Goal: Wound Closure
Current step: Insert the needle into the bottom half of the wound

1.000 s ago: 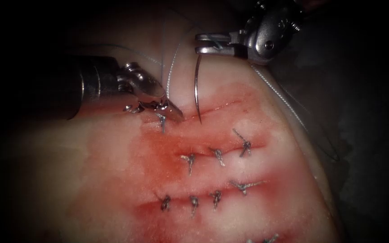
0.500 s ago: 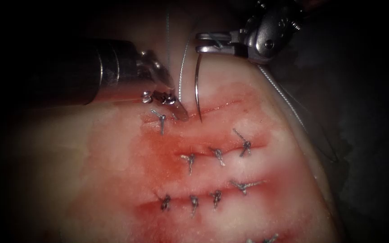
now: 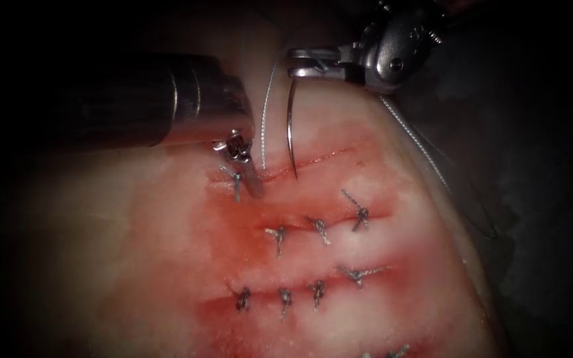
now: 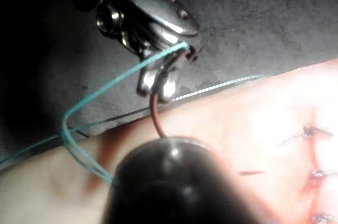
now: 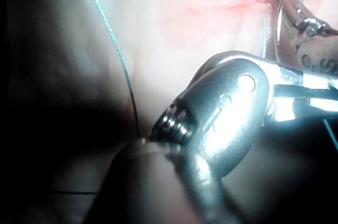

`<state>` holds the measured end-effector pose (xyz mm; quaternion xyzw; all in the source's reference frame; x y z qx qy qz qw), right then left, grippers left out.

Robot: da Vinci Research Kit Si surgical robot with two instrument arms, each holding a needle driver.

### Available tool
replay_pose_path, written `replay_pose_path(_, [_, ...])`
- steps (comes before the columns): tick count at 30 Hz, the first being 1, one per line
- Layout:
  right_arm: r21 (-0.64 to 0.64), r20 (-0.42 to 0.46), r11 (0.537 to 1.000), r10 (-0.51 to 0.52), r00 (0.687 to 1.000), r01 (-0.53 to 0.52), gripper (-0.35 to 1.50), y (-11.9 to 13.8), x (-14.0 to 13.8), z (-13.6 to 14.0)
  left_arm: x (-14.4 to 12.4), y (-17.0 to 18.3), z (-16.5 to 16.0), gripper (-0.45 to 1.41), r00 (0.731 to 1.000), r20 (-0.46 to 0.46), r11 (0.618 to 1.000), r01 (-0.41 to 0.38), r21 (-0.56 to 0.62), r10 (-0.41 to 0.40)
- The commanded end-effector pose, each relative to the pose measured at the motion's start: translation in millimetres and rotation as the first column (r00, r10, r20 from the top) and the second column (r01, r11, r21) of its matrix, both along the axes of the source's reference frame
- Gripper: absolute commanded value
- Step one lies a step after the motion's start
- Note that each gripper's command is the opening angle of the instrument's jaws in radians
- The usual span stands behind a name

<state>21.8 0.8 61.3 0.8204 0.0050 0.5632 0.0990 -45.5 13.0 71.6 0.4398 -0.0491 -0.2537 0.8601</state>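
The right tool (image 3: 298,64) is clamped on the needle (image 3: 289,126) at its thread end, near the tissue's (image 3: 134,265) far edge. The needle hangs from it, point resting at the middle of the topmost cut (image 3: 313,161), seemingly not buried. The left tool (image 3: 254,187) presses its tip on the tissue beside a knot (image 3: 236,180); its jaws look closed on nothing. Thread (image 3: 266,106) runs between the tools.

2 claws (image 3: 300,64) (image 3: 253,180), 1 needle (image 3: 290,129)
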Motion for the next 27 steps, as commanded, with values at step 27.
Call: replay_pose_path(27, [-0.068, 0.048, 0.998, -0.016, 0.999, 0.019, -0.35, 0.0, 2.9, 0.2, -2.1, 2.1, 1.3, -0.45, 0.997, 0.052, 0.996, 0.053, -0.07, -0.05])
